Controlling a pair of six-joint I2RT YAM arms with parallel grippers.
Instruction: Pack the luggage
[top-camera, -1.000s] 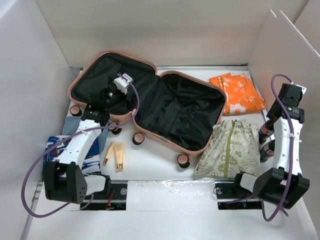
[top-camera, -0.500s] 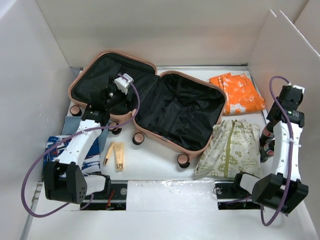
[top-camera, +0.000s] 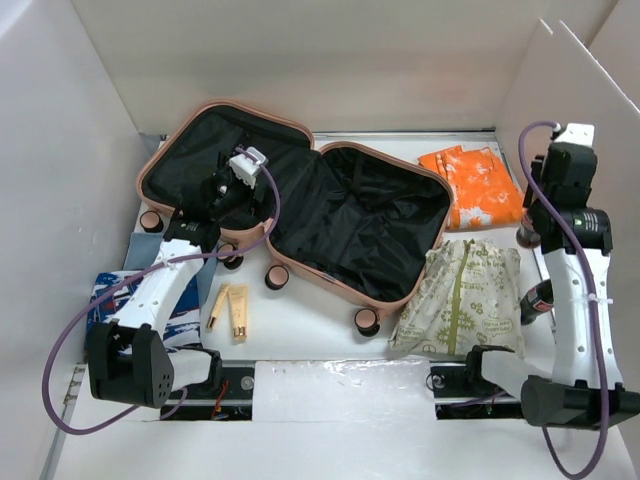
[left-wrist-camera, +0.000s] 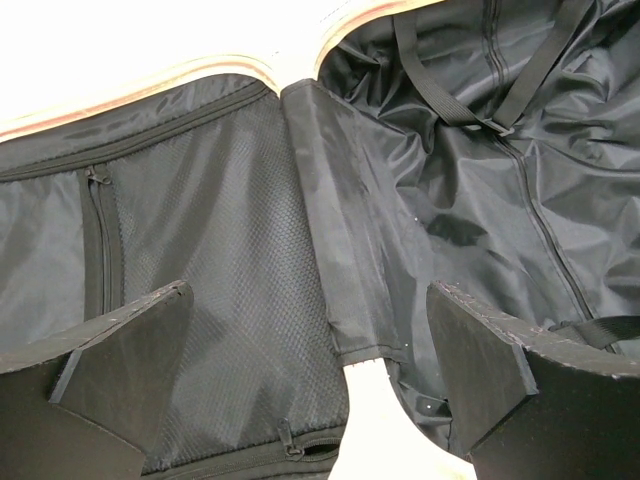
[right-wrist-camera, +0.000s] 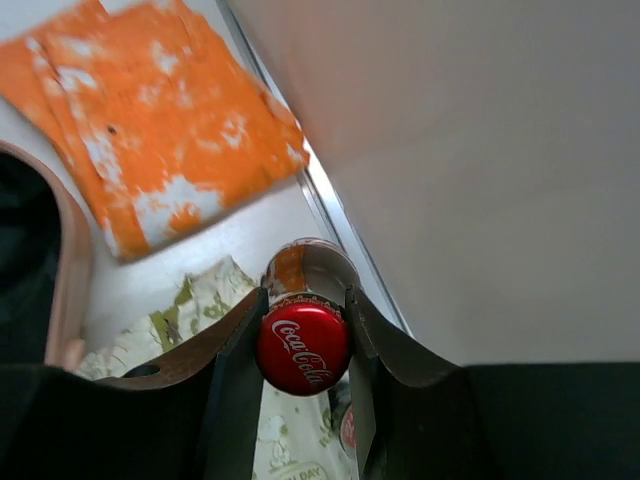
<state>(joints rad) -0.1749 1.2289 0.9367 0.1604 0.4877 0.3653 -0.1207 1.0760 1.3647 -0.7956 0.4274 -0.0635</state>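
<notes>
The right claw is clamped on the neck of a cola bottle, one finger on each side just under the red cap. This is at the right edge of the top view, beside the white wall. I judge the step to be the pick-up of this bottle for packing, though I cannot tell whether its base is clear of the table.

The next move calls for carrying it left, over the patterned drawstring bag and the pink rim, then setting it down in the nearer half. Held only by the neck, it may swing.

The left claw hangs with its fingers wide apart and holds nothing. It sits above the hinge of the luggage.

The luggage lies open flat at upper centre-left of the top view. It has a salmon-pink shell, black lining with straps and a zip, and wheels toward the arms. Nothing shows in either half.
</notes>
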